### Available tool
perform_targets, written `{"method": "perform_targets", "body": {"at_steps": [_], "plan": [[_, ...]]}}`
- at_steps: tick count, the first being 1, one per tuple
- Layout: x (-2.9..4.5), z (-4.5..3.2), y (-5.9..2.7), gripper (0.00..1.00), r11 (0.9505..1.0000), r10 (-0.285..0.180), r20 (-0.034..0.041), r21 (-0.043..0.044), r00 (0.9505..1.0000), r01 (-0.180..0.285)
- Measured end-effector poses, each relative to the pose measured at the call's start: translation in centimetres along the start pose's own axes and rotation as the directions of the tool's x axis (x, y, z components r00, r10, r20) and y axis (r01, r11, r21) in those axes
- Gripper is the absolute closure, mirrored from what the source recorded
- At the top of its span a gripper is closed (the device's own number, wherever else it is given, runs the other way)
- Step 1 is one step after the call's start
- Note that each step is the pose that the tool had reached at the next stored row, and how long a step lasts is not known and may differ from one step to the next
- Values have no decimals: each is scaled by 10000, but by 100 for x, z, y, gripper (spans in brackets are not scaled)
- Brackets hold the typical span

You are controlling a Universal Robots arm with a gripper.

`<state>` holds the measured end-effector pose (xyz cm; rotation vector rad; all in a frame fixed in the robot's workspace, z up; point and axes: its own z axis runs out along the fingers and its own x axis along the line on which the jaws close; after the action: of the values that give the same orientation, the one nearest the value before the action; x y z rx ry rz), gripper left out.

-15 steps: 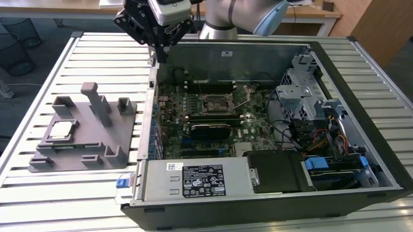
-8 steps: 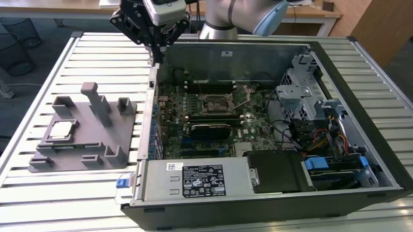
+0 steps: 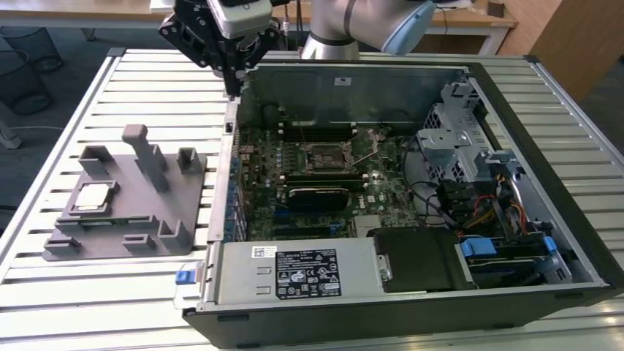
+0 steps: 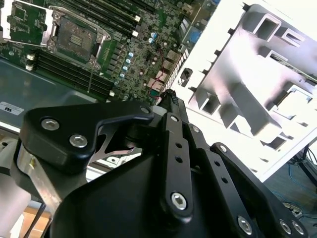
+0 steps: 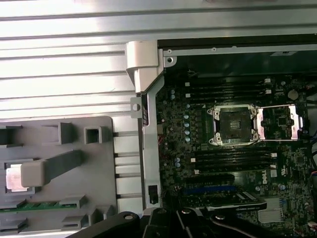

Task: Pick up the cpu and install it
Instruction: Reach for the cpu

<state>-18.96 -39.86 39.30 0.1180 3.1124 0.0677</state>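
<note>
The claw (image 3: 232, 91) hangs above the far corner of the open computer case (image 3: 221, 219), over its wall on the exterior view's left. Its fingers are drawn together to a point and hold nothing. Inside the case, the motherboard's CPU socket (image 3: 326, 155) lies empty with its metal frame swung open. The cpu (image 3: 95, 196) sits in a recess of the grey fixture tray (image 3: 137, 241), which lies just beside the case on the slatted table (image 3: 146, 80), well apart from the claw.

Workshop: slatted metal table (image 3: 98, 300), open computer (image 3: 390, 190)
</note>
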Motion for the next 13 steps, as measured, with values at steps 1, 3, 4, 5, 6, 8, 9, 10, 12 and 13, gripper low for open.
{"method": "perform_targets", "body": {"at_steps": [1,3,4,5,6,8,9,10,12,13], "plan": [[9,0,0,89,10000,0,0,0,10000,0],[27,-1,-1,89,10000,0,0,0,10000,0],[45,-1,-2,89,10000,-1,-1,1,10000,1],[54,-1,-3,89,10000,-1,0,0,10000,1],[71,-1,-3,89,10000,-1,0,0,10000,1],[88,-2,-4,89,10000,-1,-1,0,10000,1],[97,-2,-5,89,10000,-1,0,0,10000,1],[107,-2,-5,89,10000,0,0,0,10000,0],[125,-2,-6,89,10000,0,-1,0,10000,0],[134,-3,-6,89,10000,0,0,1,10000,0]]}}
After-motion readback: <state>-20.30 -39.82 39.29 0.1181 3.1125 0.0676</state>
